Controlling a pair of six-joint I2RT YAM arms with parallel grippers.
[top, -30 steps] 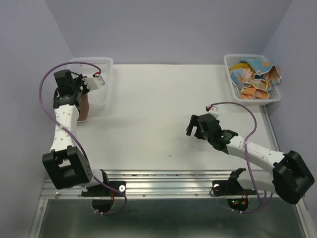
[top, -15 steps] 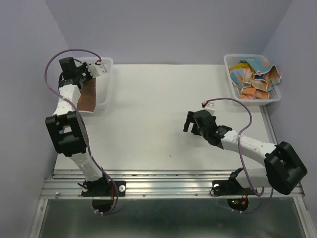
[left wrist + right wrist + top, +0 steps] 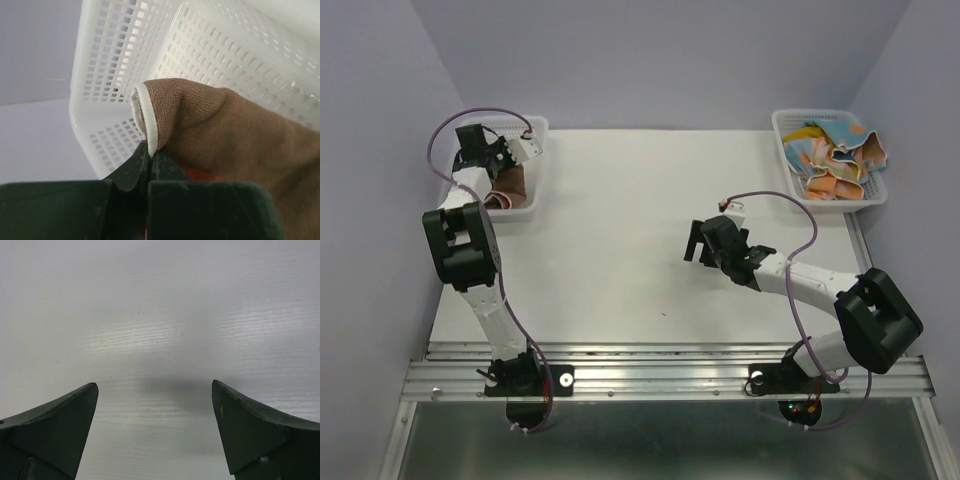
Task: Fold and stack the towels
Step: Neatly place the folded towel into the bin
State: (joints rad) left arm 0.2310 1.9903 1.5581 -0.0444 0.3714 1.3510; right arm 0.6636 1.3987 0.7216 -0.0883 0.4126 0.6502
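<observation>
**Brown towel pinched at the left basket**

Top view: the brown towel hangs into the white mesh basket at the table's far left corner, just under the left gripper. The right gripper hovers mid-table, well apart from the other towels heaped in the right basket.

Left wrist view: the fingers are pressed together on the towel's white-edged fold, and the cloth drapes off to the right.

Right wrist view: the fingers are spread wide above the table.

On the surface, a basket at ten o'clock holds a towel. A second basket at two o'clock holds a heap of towels.
</observation>
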